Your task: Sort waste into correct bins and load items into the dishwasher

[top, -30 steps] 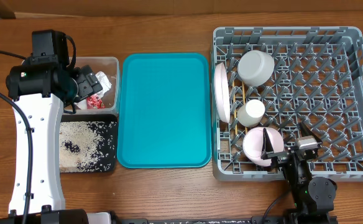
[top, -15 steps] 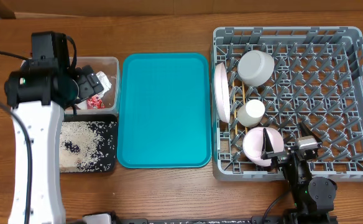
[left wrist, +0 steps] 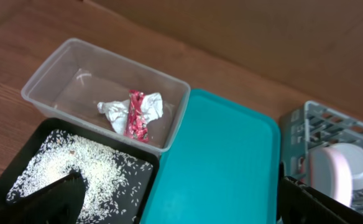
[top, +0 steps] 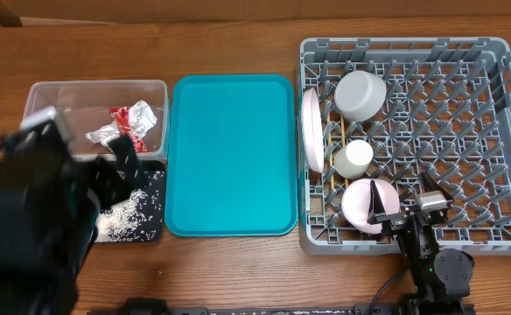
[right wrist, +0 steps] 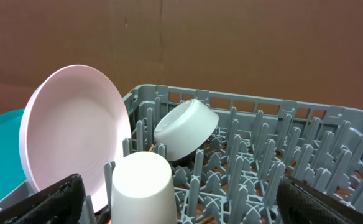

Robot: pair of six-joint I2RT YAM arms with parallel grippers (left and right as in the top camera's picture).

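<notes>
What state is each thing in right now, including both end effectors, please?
Clear tub, holds napkin and wrapper.
Black tray, strewn with rice.
White plate, on edge in rack.
Cup, upside down in rack.
Bowl, tilted in rack.
Pink dish, leaning in rack.
Left end effector, open, holding nothing.
Right end effector, open, holding nothing.

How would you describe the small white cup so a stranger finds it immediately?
Find the big grey dish rack on the right. Near its left edge, the cup sits between the white bowl and the pink dish. It is the smallest and plain white.
</notes>
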